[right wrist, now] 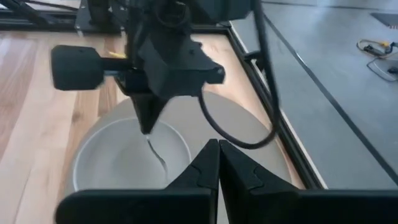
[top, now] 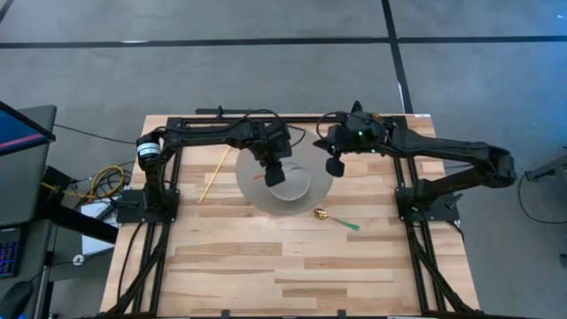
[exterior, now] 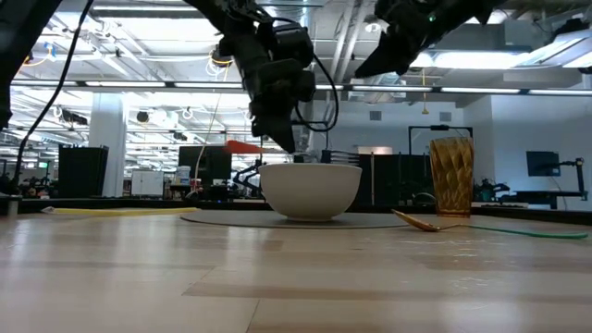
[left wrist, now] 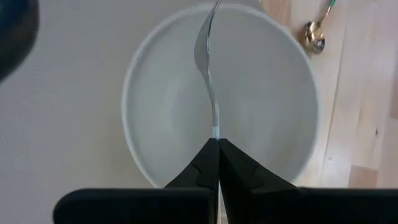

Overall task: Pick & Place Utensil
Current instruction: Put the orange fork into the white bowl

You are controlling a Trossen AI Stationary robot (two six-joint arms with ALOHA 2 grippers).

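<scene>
Left gripper (left wrist: 218,163) pinching fork (left wrist: 208,74) handle, tines roughly level over bowl (left wrist: 149,93)

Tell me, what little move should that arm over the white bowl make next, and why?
Probably open its fingers. The left gripper is shut on a silver utensil that lies roughly level above the white bowl, so letting go should drop it inside. The right gripper waits, shut, beside the bowl.

The left gripper (top: 275,176) hangs over the white bowl (top: 297,188), blocking entry from above; the right gripper (top: 336,166) crowds the bowl's far right rim; the near half of the wooden table (top: 292,266) lies open; the green-handled spoon (top: 335,218) seems reachable from above.
</scene>
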